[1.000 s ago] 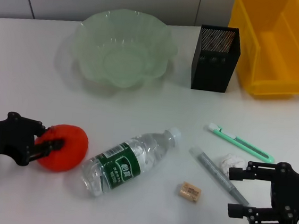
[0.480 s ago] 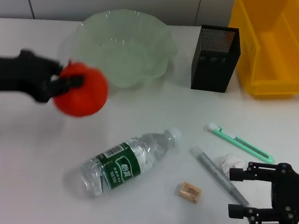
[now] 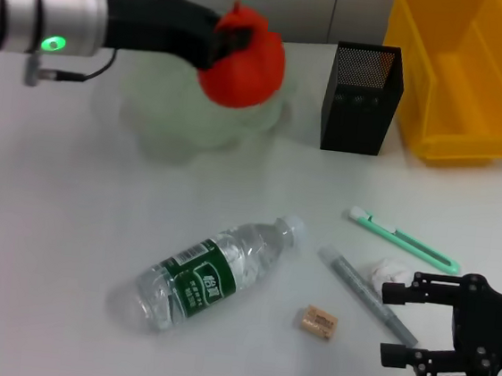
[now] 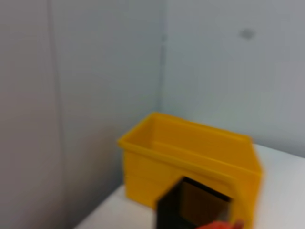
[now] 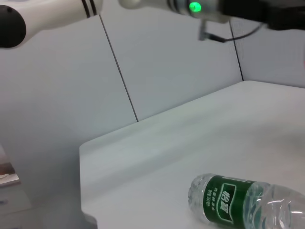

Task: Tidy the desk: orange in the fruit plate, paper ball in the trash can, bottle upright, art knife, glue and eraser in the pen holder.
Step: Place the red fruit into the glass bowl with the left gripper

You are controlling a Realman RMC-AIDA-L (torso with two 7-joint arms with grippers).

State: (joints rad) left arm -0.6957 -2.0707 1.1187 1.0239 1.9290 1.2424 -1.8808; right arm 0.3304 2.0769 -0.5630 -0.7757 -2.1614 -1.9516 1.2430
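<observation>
My left gripper is shut on the orange and holds it in the air above the pale green fruit plate. A sliver of the orange shows in the left wrist view. The clear bottle with a green label lies on its side mid-table; it also shows in the right wrist view. The green art knife, grey glue stick, white paper ball and tan eraser lie at the front right. My right gripper is open and empty just right of the glue stick.
The black mesh pen holder stands right of the plate; it also shows in the left wrist view. The yellow bin stands at the back right, also seen in the left wrist view.
My left gripper has lifted the orange from the front left of the table and carried it up and right, over the fruit plate. The right arm has not moved.
</observation>
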